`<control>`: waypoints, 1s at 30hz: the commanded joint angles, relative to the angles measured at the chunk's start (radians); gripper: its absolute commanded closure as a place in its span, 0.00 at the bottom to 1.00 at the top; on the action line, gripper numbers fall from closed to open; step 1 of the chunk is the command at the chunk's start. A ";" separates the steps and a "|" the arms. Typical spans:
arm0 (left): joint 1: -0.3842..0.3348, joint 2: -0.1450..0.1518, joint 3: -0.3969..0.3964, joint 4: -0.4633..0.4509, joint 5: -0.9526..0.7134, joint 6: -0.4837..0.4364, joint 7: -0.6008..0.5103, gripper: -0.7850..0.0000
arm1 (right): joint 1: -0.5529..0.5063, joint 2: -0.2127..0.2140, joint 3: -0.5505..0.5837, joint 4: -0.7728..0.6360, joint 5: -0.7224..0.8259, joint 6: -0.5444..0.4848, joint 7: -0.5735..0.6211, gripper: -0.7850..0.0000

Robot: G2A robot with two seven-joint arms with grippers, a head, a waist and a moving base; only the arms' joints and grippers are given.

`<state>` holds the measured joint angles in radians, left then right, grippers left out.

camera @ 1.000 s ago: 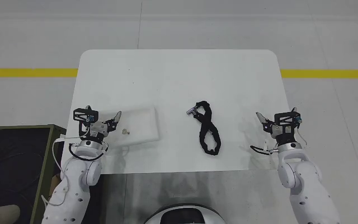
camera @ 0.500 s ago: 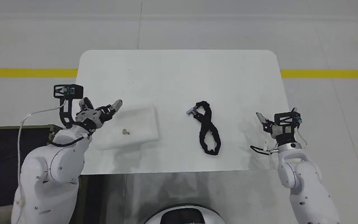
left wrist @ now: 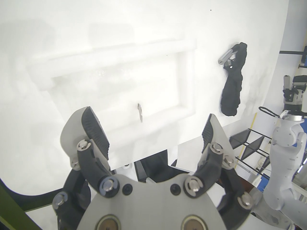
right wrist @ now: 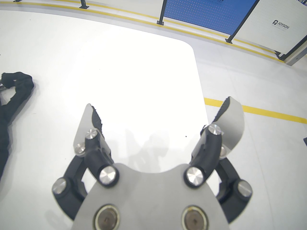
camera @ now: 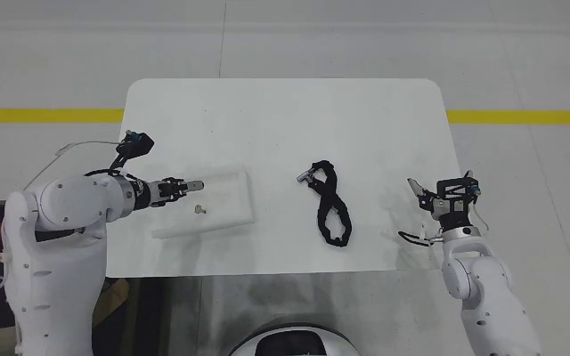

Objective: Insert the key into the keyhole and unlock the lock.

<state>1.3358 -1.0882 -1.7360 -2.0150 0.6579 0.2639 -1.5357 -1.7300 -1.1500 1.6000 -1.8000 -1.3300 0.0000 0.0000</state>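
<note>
Lying in the white tray [camera: 233, 189], the small key [camera: 199, 210] sits near the left end effector [camera: 191, 186], its fingers spread apart. The black chain lock [camera: 329, 212] rests mid-bench [camera: 285, 116]. The right end effector [camera: 408, 211], fingers likewise apart, hovers near the bench's right edge

A white round-cornered table [camera: 267, 116] fills the middle of the top view on a pale grey floor [camera: 285, 36]. A yellow line [camera: 53, 115] runs off both side edges. Blue and white panels [right wrist: 211, 8] stand beyond.
</note>
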 commanded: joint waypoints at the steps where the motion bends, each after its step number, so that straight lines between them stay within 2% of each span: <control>1: 0.000 0.000 0.000 -0.001 0.003 -0.001 0.000 0.00 | 0.000 0.000 0.000 0.000 0.000 0.000 0.000 0.00; 21: 0.000 0.000 0.000 -0.001 0.003 -0.001 0.000 0.00 | 0.000 0.000 0.000 0.000 0.000 0.000 0.000 0.00; 23: 0.008 0.001 0.017 0.024 -0.013 -0.022 0.000 0.00 | 0.000 0.000 0.000 0.000 0.000 0.000 0.000 0.00; 30: -0.077 0.032 0.035 0.145 -0.061 0.008 0.000 0.00 | 0.000 0.000 0.000 0.000 0.000 0.000 0.000 0.00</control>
<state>1.2727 -1.0643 -1.7148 -1.8874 0.6099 0.2685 -1.5359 -1.7300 -1.1500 1.6000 -1.8000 -1.3300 0.0000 0.0000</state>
